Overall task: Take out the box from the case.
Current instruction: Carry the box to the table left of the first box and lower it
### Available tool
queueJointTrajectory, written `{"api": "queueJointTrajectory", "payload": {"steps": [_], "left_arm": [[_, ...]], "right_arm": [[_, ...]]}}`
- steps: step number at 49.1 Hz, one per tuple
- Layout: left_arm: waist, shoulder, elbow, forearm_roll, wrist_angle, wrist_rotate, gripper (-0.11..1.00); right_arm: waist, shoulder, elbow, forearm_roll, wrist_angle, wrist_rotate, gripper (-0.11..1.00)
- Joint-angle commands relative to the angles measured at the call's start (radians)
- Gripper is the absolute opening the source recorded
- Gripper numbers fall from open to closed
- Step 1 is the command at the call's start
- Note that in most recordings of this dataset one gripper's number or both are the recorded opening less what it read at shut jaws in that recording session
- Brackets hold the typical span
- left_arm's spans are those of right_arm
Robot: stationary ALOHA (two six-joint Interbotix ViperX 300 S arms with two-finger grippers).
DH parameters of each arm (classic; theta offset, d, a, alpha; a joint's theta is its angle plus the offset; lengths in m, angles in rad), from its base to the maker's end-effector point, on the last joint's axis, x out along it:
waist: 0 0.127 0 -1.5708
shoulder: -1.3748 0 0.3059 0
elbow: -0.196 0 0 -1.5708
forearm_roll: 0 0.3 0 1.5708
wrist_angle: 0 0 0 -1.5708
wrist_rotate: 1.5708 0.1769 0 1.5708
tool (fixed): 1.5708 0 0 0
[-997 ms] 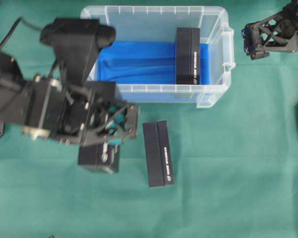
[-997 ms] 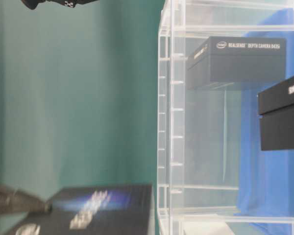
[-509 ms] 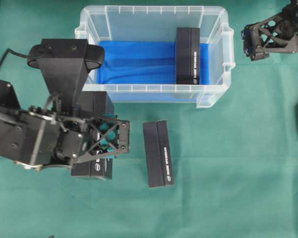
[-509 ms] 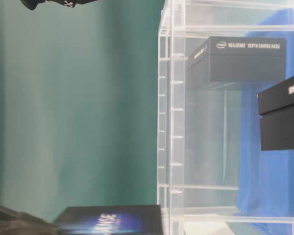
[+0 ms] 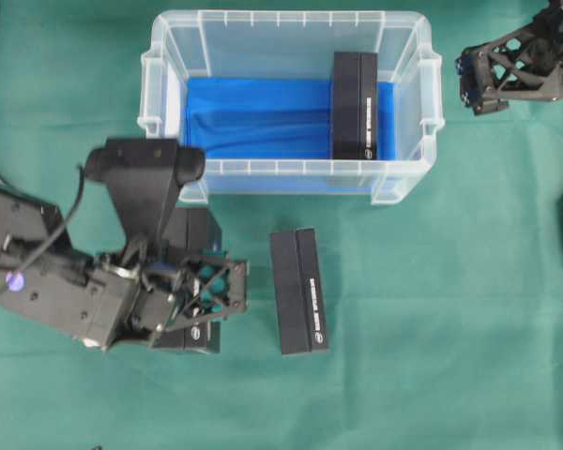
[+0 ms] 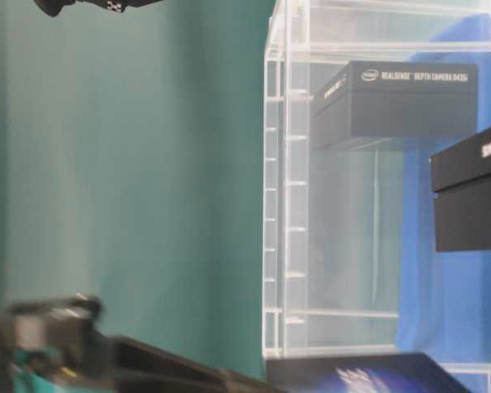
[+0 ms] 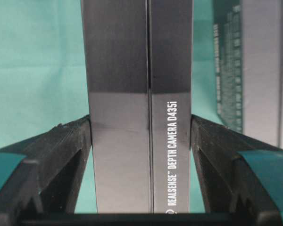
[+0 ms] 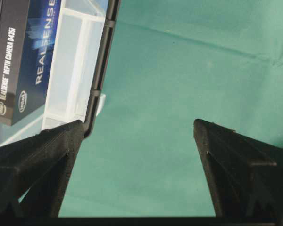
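Overhead view: the case holds one box on its blue cloth. A second box lies on the green bench. The left end effector covers a third box.

Left wrist view: both fingers press the third box's sides, gripping it.

Right wrist view: the right end effector stands wide open, holding nothing.
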Motion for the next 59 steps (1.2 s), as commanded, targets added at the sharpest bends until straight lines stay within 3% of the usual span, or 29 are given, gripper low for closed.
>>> {"api": "queueJointTrajectory", "payload": {"steps": [1,23,59], "left_arm": [[-0.018,-0.018,0.025,0.008,-0.021,-0.02,0.63],[-0.023,0.057,0.147,0.006,-0.196,-0.025,0.63],[-0.002,0.046,0.166,-0.008,-0.272,-0.018,0.63]], "right_arm": [[0.003,-0.012,-0.011,-0.002,-0.002,0.0,0.93],[0.005,-0.014,-0.009,-0.002,-0.002,0.0,0.93],[0.012,-0.014,-0.011,-0.002,-0.002,0.0,0.93]]}}
